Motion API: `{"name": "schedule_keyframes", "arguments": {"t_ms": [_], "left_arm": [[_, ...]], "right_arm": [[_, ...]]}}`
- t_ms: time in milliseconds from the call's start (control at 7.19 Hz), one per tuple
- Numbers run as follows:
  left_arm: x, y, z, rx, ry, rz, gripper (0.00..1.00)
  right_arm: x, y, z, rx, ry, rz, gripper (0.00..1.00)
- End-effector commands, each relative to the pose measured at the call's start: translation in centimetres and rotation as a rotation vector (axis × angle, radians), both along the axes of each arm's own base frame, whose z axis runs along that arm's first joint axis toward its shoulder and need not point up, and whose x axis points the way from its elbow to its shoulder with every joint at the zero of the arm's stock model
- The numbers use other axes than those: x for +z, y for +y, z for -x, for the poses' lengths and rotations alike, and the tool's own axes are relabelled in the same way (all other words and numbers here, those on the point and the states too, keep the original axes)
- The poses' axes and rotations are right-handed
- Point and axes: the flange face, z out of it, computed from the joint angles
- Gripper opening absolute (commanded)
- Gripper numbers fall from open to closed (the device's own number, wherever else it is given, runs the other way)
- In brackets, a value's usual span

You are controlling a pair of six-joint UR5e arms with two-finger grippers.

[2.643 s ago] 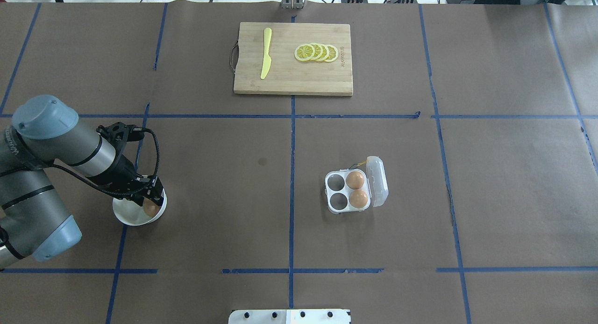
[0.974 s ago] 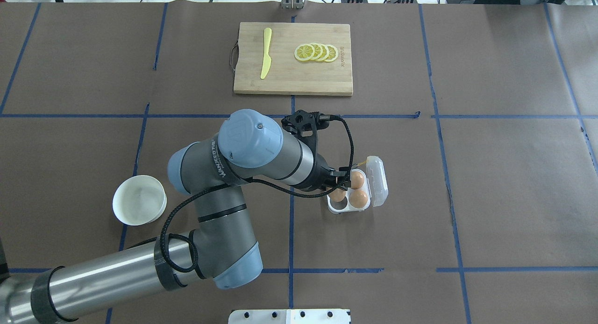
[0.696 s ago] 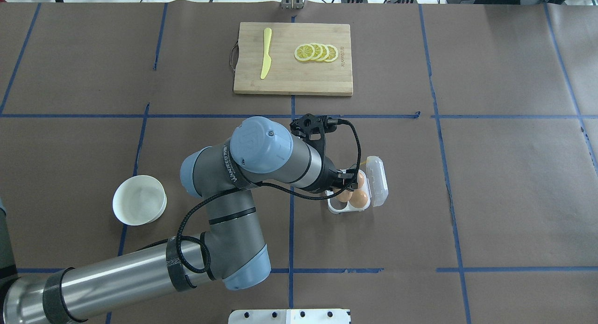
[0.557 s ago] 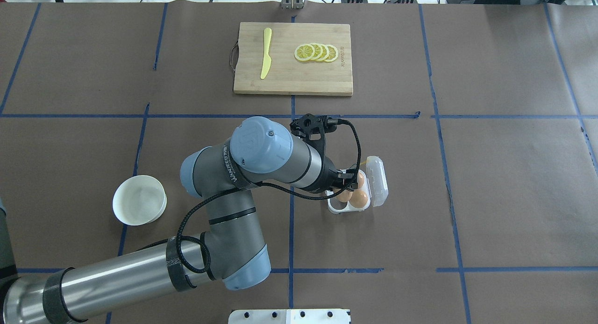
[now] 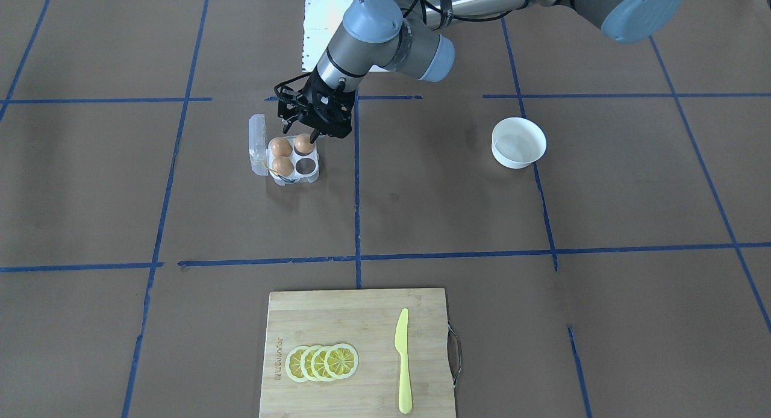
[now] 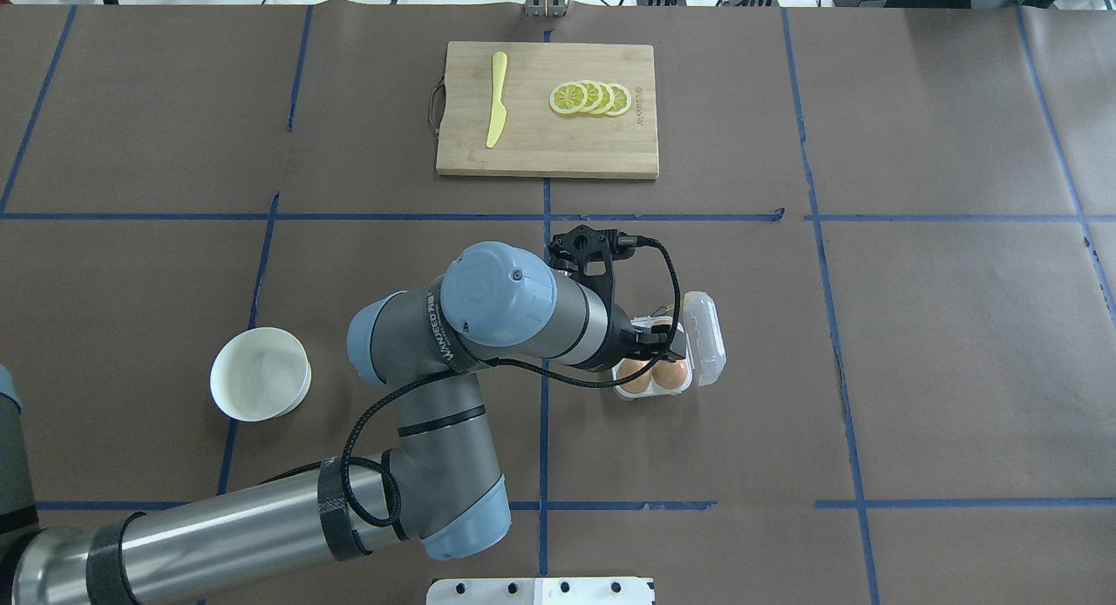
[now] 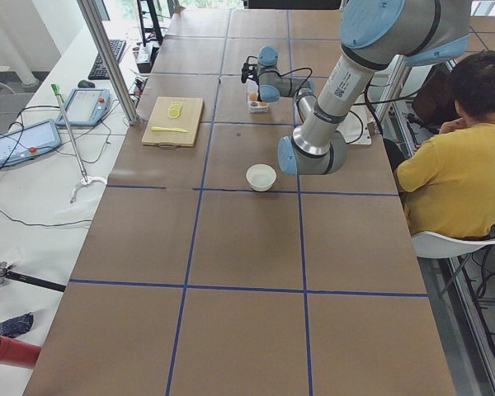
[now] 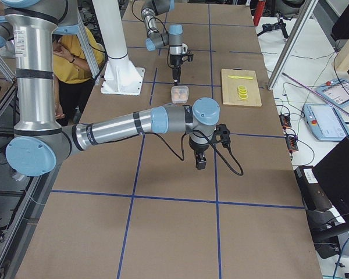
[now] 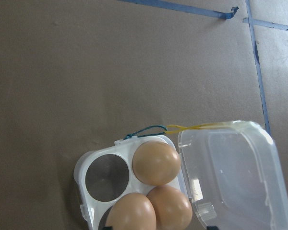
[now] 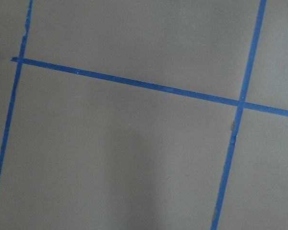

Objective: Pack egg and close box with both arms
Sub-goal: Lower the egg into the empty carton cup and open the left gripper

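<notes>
The clear egg box (image 5: pixel 314 172) stands open, its lid (image 5: pixel 258 142) folded out to the side. Two eggs (image 5: pixel 280 147) fill the cups on the lid side. My left gripper (image 5: pixel 304 139) is opening at a third egg (image 5: pixel 303 144), which rests in the cup nearest the robot. The cup beside it (image 5: pixel 306 165) is empty. The left wrist view shows the third egg (image 9: pixel 131 213) low in frame next to the other two. My right gripper (image 8: pixel 200 164) hangs away from the box; I cannot tell whether it is open or shut.
An empty white bowl (image 6: pixel 261 385) stands to the left of the left arm. At the far side lies a wooden cutting board (image 6: pixel 540 147) with a yellow knife (image 6: pixel 496 99) and lemon slices (image 6: pixel 591 98). A seated person (image 7: pixel 462 157) shows beside the table.
The left arm carried the egg from the white bowl across to the box. In the last second it shifted a little towards the robot and let go of the egg in the near cup.
</notes>
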Motion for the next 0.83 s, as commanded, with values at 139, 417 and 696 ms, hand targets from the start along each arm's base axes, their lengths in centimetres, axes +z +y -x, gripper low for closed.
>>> {"name": "schedule_keyframes", "arguments": {"t_ms": [139, 417, 696], "left_arm": [[3.7, -5.7, 11.2, -0.014, 0.006, -0.087, 1.00], [9.5, -8.6, 19.1, -0.008, -0.042, -0.158, 1.00], [11.3, -11.8, 23.4, -0.024, -0.064, -0.179, 1.00]], "right_arm": [[-2.7, -0.4, 6.0, 0.031, -0.090, 0.028, 1.00], [-6.2, 1.8, 19.2, 0.086, -0.126, 0.101, 1.00], [-11.2, 8.4, 33.8, 0.186, -0.206, 0.181, 1.00]]}}
